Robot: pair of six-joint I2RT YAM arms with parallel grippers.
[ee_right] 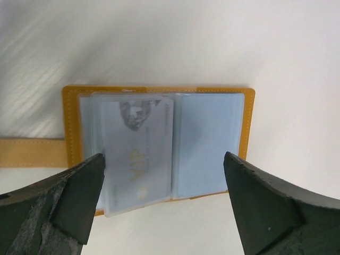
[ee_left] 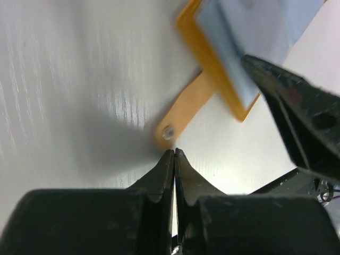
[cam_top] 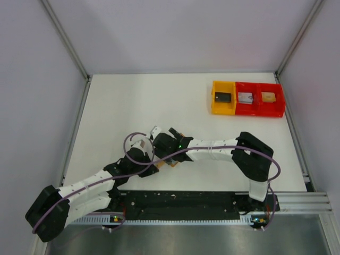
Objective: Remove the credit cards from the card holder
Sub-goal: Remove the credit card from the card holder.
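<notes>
The card holder (ee_right: pixel 159 95) lies open and flat on the white table, with a tan-orange rim and a grey-blue inner face. A pale credit card (ee_right: pixel 139 159) marked VIP sits in its left half, its lower edge poking out past the rim. My right gripper (ee_right: pixel 163 162) hangs open just above it, one finger on each side. The holder's strap (ee_left: pixel 186 109) ends in a snap right at the tips of my left gripper (ee_left: pixel 174 152), which is shut with nothing visible between the jaws. In the top view both arms meet mid-table and hide most of the holder.
A yellow tray (cam_top: pixel 223 98) and a red double tray (cam_top: pixel 260 99) stand at the back right, each compartment holding a small rectangle. Metal frame rails run along the table's sides. The arm bases sit on a black bar at the near edge.
</notes>
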